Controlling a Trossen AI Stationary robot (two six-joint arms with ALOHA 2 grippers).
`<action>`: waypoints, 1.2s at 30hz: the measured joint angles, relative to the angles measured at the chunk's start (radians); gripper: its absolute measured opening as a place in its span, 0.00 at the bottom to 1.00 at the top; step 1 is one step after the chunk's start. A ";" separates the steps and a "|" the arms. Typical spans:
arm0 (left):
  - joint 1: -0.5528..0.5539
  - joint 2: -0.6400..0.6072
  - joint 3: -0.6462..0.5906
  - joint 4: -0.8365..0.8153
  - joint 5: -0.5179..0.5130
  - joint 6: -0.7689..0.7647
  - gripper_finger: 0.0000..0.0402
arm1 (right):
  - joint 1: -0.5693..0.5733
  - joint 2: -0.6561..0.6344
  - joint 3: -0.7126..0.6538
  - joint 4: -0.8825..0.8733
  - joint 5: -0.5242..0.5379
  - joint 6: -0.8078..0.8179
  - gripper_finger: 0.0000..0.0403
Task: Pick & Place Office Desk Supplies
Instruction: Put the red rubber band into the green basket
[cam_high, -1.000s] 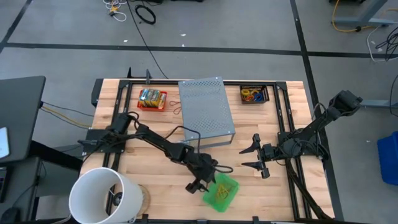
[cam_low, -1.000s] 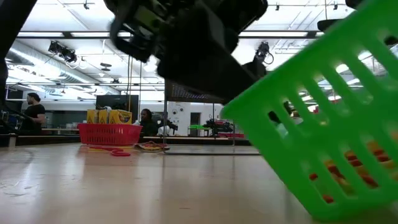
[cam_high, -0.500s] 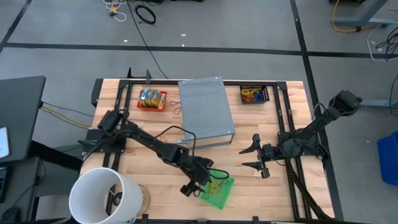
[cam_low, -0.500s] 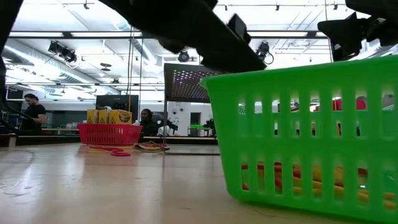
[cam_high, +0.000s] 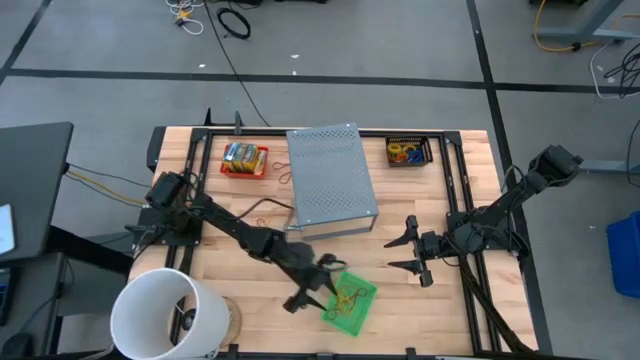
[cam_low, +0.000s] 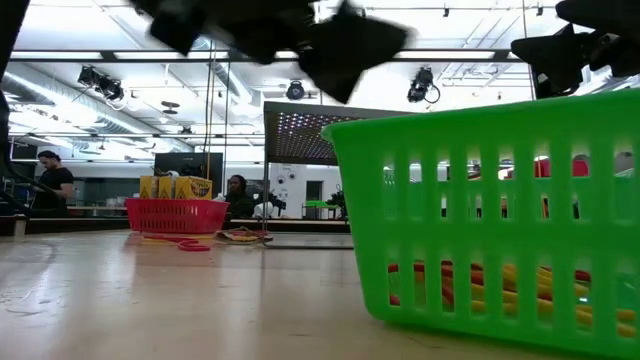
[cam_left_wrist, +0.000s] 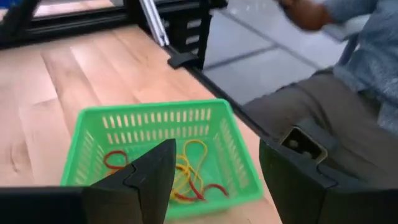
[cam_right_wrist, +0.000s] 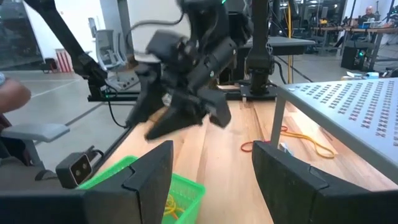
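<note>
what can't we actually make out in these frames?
- Red basket contents: too small in the high view, far off in the low view.
- Black tray contents: too small in the high view.
- Left gripper: motion-blurred in the low view.
- Green basket: cut off by the low view's right edge.
- Rubber bands: partly hidden behind the left wrist view's own fingers.

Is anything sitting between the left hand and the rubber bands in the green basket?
Nothing visible. The left hand, open and empty, is beside the green basket at the table's front edge. The rubber bands lie in its open top, uncovered. The right hand waits apart, open.
</note>
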 joint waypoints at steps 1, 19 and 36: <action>0.000 -0.017 -0.047 0.055 0.004 -0.020 0.58 | 0.000 0.000 0.000 0.003 0.000 0.000 0.56; 0.020 -0.285 -0.616 0.223 -0.272 -0.140 0.58 | 0.000 0.000 0.000 -0.018 0.001 0.024 0.56; 0.196 -0.313 -0.680 -0.019 -0.344 -0.063 0.51 | 0.000 0.000 0.000 -0.019 0.001 0.041 0.56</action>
